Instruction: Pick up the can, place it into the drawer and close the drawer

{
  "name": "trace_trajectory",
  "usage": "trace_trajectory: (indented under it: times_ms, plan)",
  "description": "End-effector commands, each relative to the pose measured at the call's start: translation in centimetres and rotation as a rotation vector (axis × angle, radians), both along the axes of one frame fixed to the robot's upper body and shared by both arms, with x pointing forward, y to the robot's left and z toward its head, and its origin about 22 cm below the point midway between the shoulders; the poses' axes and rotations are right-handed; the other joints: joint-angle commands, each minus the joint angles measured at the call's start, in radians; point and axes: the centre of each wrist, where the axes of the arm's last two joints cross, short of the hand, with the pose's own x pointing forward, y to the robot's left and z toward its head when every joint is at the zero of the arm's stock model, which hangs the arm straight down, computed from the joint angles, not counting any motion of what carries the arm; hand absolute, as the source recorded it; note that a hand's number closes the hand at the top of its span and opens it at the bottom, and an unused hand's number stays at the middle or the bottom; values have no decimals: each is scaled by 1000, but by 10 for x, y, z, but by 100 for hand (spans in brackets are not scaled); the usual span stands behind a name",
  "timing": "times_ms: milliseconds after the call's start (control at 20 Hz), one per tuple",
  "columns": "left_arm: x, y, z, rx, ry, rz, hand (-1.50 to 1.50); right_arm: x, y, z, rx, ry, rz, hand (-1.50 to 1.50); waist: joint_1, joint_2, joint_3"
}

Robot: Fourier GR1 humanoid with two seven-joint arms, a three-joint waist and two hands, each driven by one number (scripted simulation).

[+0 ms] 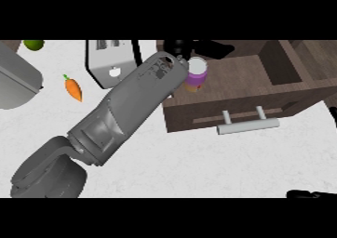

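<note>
One can (197, 74) stands upright inside the open drawer (267, 79), by its left front corner.

Left hand (198, 47) lies black behind the can, past the drawer's rear edge; the grey left forearm (130, 109) crosses the drawer's left wall, and whether the fingers curl round the can cannot be told. Right hand (335, 114) shows as dark fingers just right of the drawer front; their state cannot be told. Most of the drawer's wooden floor right of the can is bare. Its pale handle (248, 125) juts over the white counter (198, 162). Left of the drawer lie a toaster (109, 62), a carrot (73, 88), a grey vessel (13, 81) and a green fruit (34, 44).
</note>
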Motion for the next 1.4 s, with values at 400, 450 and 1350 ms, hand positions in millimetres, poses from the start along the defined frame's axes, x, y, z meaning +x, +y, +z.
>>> trace_trajectory:
  times_ms: [400, 450, 1350]
  plan:
    - [-2, 1, -4, -111, 9, 26, -150, -5, -7, 23, -267, -108, -48, -150, 16, -1, -1]
    - [-1, -5, 10, -105, 8, 28, -150, 3, 4, 29, -289, -132, -42, -150, 11, 4, -1]
    - [-11, -22, 34, -190, -30, 6, -150, 34, 45, 27, -909, -148, -94, -150, 106, -23, -3]
